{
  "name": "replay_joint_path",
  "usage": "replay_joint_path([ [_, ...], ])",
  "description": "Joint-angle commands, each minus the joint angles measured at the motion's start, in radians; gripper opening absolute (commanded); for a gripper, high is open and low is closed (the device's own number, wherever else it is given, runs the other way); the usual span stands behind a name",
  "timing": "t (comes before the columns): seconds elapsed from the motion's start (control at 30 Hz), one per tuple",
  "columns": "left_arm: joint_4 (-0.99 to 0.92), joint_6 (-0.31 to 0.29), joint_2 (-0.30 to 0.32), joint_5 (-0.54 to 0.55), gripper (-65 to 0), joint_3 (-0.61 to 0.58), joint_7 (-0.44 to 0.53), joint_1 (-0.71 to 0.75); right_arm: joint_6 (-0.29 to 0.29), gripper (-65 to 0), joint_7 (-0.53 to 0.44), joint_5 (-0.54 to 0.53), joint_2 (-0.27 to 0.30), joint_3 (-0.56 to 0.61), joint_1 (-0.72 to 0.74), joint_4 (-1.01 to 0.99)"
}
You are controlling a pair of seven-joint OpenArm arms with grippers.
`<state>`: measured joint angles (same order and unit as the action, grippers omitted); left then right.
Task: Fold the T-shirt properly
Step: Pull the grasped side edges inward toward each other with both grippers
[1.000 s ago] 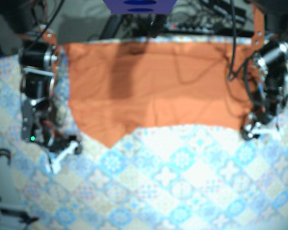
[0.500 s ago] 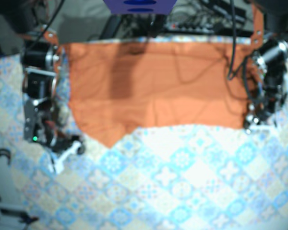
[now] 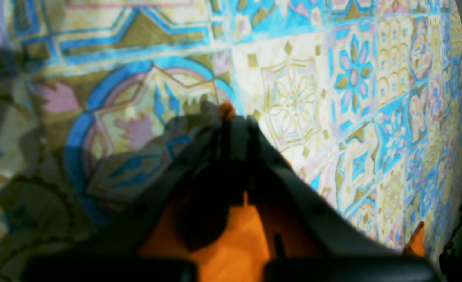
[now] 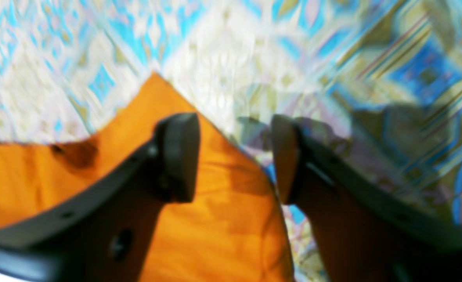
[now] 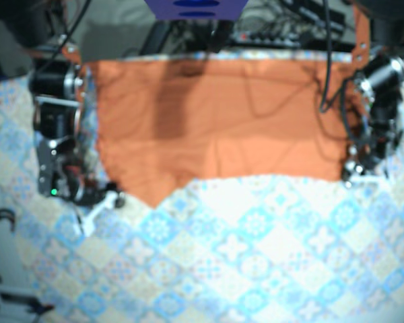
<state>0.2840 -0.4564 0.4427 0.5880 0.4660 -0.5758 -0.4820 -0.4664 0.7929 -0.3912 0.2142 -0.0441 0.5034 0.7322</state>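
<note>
T-shirt (image 5: pixel 215 128), orange, lies flat across the far half of the tabletop (image 5: pixel 256 269), which is covered in a blue-and-cream tile-print cloth (image 5: pixel 269 229). Near edge is uneven: it dips to a point on the base view's left and runs roughly straight to the right. Shirt looks spread out, likely so both near corners can be picked and carried over for a fold; no clean fold line can be made out yet. Left gripper (image 3: pixel 233 121) sits at the shirt's near corner on the base view's right, jaws pinched together with a nub of orange fabric poking out at the tip and more orange underneath, so it reads as clamped on the shirt corner. Right gripper (image 4: pixel 233 160) is at the pointed corner on the opposite side, partly open, holding nothing; one of its fingers (image 4: pixel 178 156) is over the fabric, the other over bare cloth, straddling the shirt edge. Contact with the fabric can't be told, the view is blurred. Judgement: grasp phase, one corner taken, the other lined up.
</note>
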Motion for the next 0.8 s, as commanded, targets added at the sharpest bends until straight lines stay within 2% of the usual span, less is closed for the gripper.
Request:
replay_joint_path([
  [0.0, 0.001, 0.008, 0.003, -0.02, -65.0, -0.006, -0.036, -0.01, -0.005, -31.8, -0.017, -0.015, 0.009, 0.008, 0.033, 0.014],
  [0.07, 0.001, 0.008, 0.003, -0.02, -65.0, -0.006, -0.036, -0.01, -0.005, -30.0, -0.02, -0.015, 0.009, 0.023, 0.033, 0.014],
  [0.63, 0.001, 0.008, 0.005, -0.02, -65.0, -0.006, -0.036, -0.008, -0.007, -30.0, -0.031, -0.007, -0.051, 0.029, 0.033, -0.018],
  [0.77, 0.001, 0.008, 0.005, -0.02, -65.0, -0.006, -0.036, -0.008, -0.007, -30.0, -0.074, -0.007, -0.051, 0.031, 0.033, -0.078],
])
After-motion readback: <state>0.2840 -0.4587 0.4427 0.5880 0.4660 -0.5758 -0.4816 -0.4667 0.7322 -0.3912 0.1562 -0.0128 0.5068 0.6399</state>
